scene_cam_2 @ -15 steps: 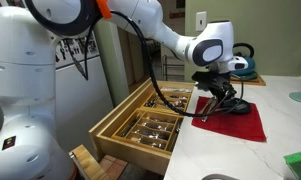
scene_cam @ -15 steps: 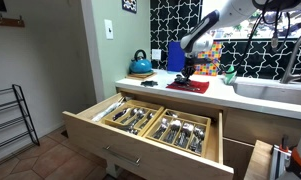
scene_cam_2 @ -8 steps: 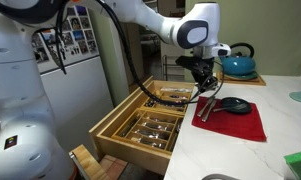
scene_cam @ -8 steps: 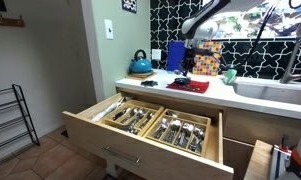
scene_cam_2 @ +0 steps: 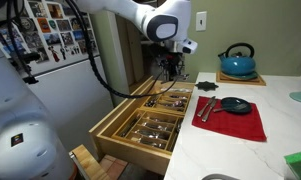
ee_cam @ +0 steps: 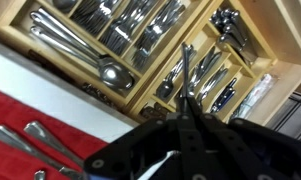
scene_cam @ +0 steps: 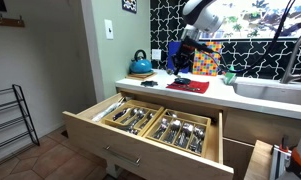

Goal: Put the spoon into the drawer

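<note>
The gripper (ee_cam: 186, 128) is pinching one spoon (ee_cam: 186, 78) between nearly closed fingers, having swung off the red mat (ee_cam: 30, 112) and out over the drawer (scene_cam: 100, 142) — so only lowering and releasing are remaining, I judge. The one open drawer is holding two cutlery trays (scene_cam: 155, 120), and at least three pieces are lying on the mat.

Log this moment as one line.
gripper: shut on spoon | location: above open drawer | spoon: held, not yet in drawer

I am in a home kitchen. A kettle (scene_cam: 140, 65) stands on the counter (scene_cam: 225, 96) near a sink (scene_cam: 275, 90), tiles (scene_cam: 162, 20) behind, a cutlery drawer (scene_cam: 110, 140) below.
</note>
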Robot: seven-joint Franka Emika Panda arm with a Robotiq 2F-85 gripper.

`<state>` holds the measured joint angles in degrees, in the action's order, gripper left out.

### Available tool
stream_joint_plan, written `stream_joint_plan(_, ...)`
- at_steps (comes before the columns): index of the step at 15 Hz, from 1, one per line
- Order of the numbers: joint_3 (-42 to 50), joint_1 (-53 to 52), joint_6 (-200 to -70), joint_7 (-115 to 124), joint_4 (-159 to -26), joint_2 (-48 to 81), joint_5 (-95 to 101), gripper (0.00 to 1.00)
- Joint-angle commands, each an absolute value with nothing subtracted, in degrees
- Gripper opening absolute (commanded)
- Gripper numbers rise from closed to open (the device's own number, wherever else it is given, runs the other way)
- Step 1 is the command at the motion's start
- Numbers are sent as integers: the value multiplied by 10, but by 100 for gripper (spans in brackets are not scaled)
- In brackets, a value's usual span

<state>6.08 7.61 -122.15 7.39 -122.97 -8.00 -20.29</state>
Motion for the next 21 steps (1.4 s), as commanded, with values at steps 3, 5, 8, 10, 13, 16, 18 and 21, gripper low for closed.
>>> stream_joint_plan(3, 44, 32, -1285, 73, -1294, -90, -318, 1)
stream_joint_plan(5, 42, 34, -1272, 83, -1279, -84, -300, 3)
stream_joint_plan(8, 41, 27, -1272, 61, -1287, -83, -325, 3)
stream_joint_plan(10, 42, 27, -1272, 57, -1288, -84, -326, 3)
stream_joint_plan(13, 38, 24, -1283, 65, -1279, -60, -333, 1)
stream_joint_plan(16, 31, 20, -1329, 88, -1275, -22, -354, 1)
stream_joint_plan(18, 23, 14, -1380, 102, -1273, 11, -385, 1)
stream_joint_plan(21, 6, 5, -1456, 122, -1257, 65, -451, 1)
